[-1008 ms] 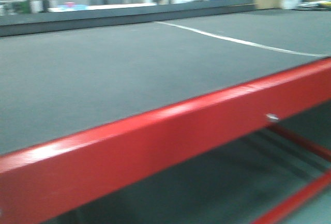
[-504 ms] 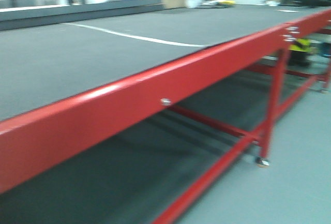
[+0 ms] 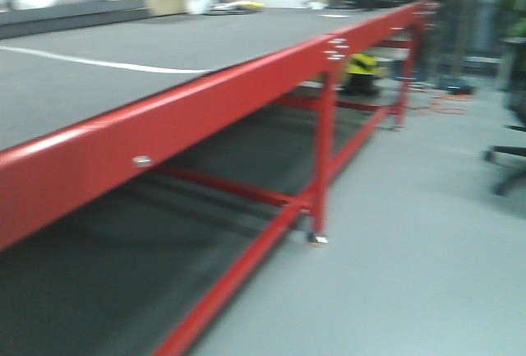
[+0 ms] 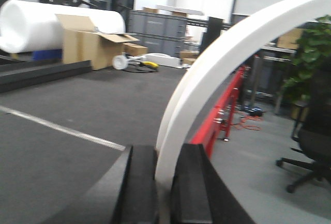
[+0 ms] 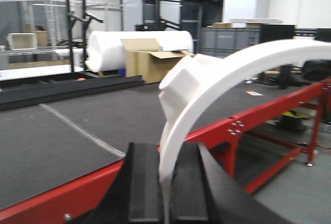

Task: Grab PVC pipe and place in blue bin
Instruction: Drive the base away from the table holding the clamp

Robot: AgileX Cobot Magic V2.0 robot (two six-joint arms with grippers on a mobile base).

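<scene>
Both clamped: left end effector (image 4: pixel 164 182) on PVC pipe (image 4: pixel 220 63), right end effector (image 5: pixel 165 185) on second PVC pipe (image 5: pixel 222 81); grip firmly until blue bin shows.

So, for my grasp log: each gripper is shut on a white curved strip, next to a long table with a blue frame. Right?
Not quite. The table frame is red, not blue, as the exterior front-facing view shows. The left gripper and right gripper are each shut on a white curved strip.
</scene>
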